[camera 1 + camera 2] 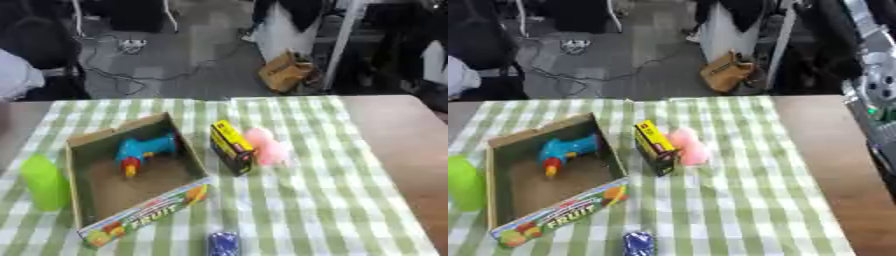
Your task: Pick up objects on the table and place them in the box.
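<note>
Can't clearly make out either hand from my end, so no telling their state, but there's the box [80,145] on the checked cloth [332,200] with a blue toy drill [140,150] inside, yellow pack [231,146] and pink toy [267,146] beside it, green cup [44,181] left, blue thing [223,244] near.

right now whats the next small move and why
Probably bring a hand down to the yellow box standing just right of the cardboard box. I can't clearly make out either hand or its state, but only the blue toy drill is inside, and the pink toy, green cup and dark blue thing also wait outside.
</note>
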You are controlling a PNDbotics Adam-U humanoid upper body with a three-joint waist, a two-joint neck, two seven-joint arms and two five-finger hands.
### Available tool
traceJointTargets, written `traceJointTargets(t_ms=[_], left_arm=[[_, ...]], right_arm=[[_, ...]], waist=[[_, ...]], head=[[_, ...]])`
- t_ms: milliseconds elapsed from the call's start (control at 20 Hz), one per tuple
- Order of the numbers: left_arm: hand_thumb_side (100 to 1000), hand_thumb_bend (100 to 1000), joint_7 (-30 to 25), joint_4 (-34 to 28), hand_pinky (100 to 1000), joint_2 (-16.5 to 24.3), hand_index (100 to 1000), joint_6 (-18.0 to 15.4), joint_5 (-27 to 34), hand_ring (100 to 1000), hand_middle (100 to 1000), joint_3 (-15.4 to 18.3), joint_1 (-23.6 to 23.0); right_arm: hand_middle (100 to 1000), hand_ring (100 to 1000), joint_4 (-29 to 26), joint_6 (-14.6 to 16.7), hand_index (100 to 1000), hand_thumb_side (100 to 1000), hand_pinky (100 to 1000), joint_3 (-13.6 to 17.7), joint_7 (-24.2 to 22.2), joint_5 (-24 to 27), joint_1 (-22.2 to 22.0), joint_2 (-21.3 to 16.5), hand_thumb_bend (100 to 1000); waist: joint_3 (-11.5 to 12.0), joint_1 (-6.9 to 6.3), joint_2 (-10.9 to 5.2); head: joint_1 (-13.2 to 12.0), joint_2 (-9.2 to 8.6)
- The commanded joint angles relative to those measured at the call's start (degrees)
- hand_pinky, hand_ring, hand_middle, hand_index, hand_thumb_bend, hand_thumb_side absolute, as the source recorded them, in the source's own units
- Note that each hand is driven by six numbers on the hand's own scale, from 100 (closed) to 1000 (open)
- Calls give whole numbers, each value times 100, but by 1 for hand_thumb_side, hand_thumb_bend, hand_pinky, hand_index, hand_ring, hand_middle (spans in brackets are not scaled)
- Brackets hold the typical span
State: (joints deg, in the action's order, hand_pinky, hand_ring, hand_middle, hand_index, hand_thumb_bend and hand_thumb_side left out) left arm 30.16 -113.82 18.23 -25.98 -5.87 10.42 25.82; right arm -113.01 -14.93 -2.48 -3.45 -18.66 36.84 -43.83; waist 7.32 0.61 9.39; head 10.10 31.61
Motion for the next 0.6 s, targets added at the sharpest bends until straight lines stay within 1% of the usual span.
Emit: traceJointTargets(t_ms=[50, 150, 250, 350, 400, 450, 600], left_arm=[[1000, 100, -41, -77, 881, 110, 913, 11, 37, 899, 899, -16, 49], [1000, 100, -55, -77, 881, 100, 912, 13, 50, 899, 899, -33, 52], [1000, 100, -68, -77, 881, 88, 912, 14, 61, 899, 899, -46, 55], [1000, 100, -77, -77, 881, 77, 912, 16, 72, 899, 899, -52, 55], [1000, 100, -80, -77, 881, 74, 912, 17, 76, 899, 899, -53, 54], [1000, 100, -88, -77, 880, 61, 911, 21, 85, 898, 899, -67, 63], [1000, 100, -112, -77, 880, 36, 911, 30, 109, 898, 899, -93, 78]], right_arm=[[856, 866, 262, -117, 912, 1000, 837, -308, -661, -458, 423, -272, 109], [853, 865, 654, -91, 909, 1000, 832, -556, -1094, -664, 731, -244, 133], [852, 865, 1057, -32, 907, 1000, 831, -723, -1471, -765, 997, -168, 139], [852, 866, 1365, 42, 906, 1000, 831, -816, -1725, -831, 1178, -90, 142], [840, 870, 1497, 77, 907, 1000, 833, -849, -1831, -860, 1249, -55, 123], [857, 872, 1739, 91, 909, 1000, 835, -940, -2007, -913, 1394, 25, 148], [862, 876, 2470, 258, 913, 1000, 842, -1168, -2416, -1145, 1809, 275, 166]], waist=[[30, 96, -206], [55, 105, -237], [70, 109, -252], [82, 111, -259], [84, 111, -261], [108, 115, -260], [138, 118, -259]], head=[[93, -21], [146, -16], [177, -6], [196, 1], [202, 4], [241, 12], [299, 9]])
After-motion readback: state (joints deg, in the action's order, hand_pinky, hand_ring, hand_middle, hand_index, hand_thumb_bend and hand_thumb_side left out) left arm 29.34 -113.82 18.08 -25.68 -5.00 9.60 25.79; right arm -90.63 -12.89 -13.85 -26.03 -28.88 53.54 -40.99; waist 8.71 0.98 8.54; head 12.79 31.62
